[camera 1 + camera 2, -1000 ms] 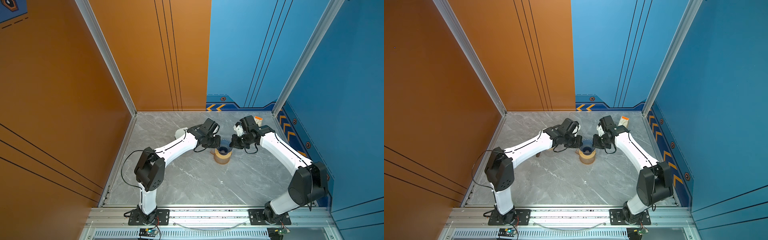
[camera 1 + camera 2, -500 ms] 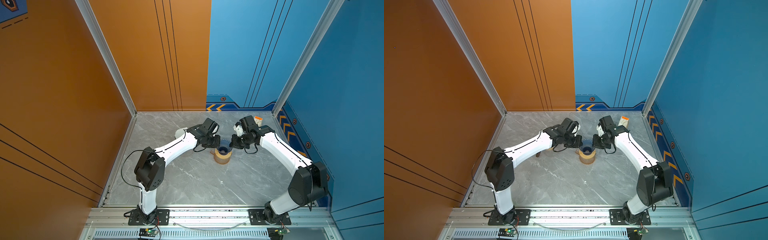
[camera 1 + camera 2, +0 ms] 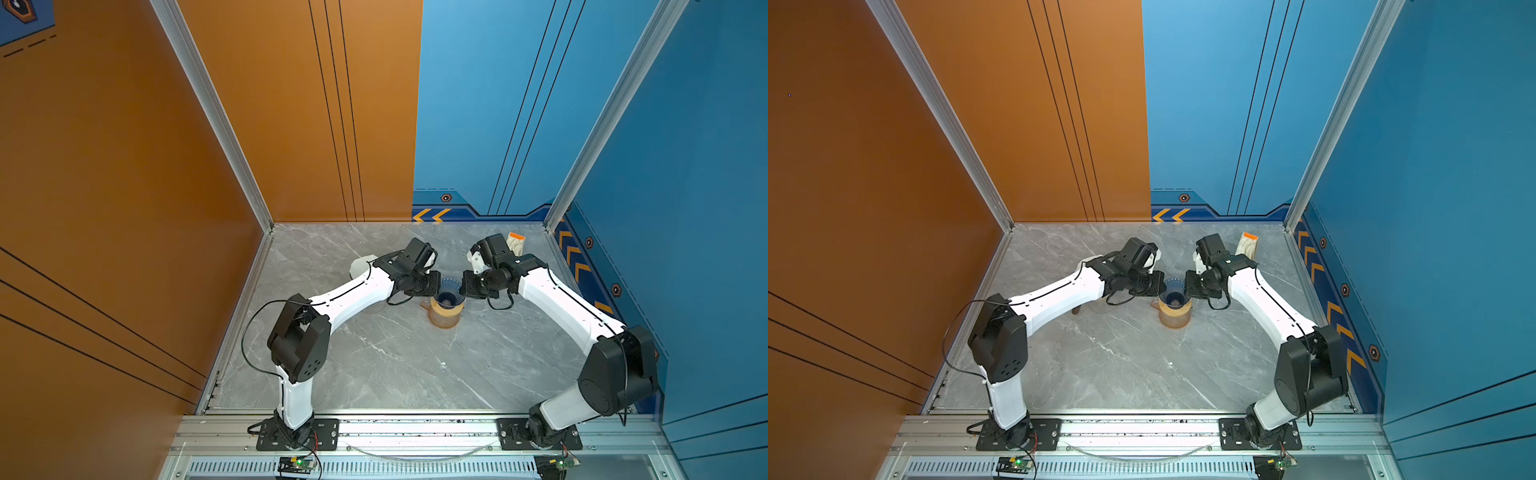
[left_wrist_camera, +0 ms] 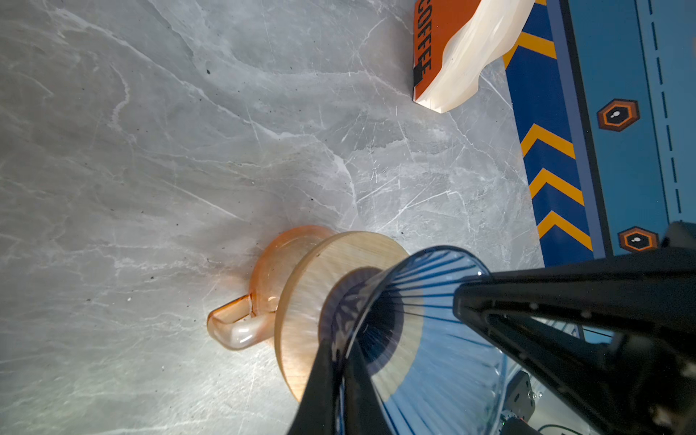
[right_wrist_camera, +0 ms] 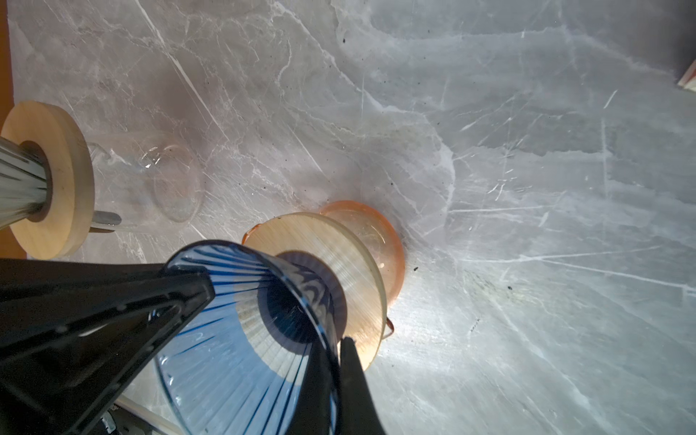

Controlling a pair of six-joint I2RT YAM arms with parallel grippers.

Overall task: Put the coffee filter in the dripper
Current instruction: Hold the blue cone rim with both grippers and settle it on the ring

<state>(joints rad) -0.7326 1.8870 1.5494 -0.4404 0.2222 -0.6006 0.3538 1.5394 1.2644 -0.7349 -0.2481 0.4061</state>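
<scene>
A blue ribbed glass dripper stands on a wooden collar over an orange glass carafe at mid table. My left gripper is shut on the dripper's rim from the left side. From the right, my right gripper is shut on the opposite rim. The dripper's cone looks bare inside. Coffee filters lie as a white stack in an orange-labelled pack at the back right corner, away from both grippers.
A second, clear dripper with a wooden collar sits on a clear glass carafe at the left, partly under my left arm. Orange and blue walls close in the grey marble table on three sides.
</scene>
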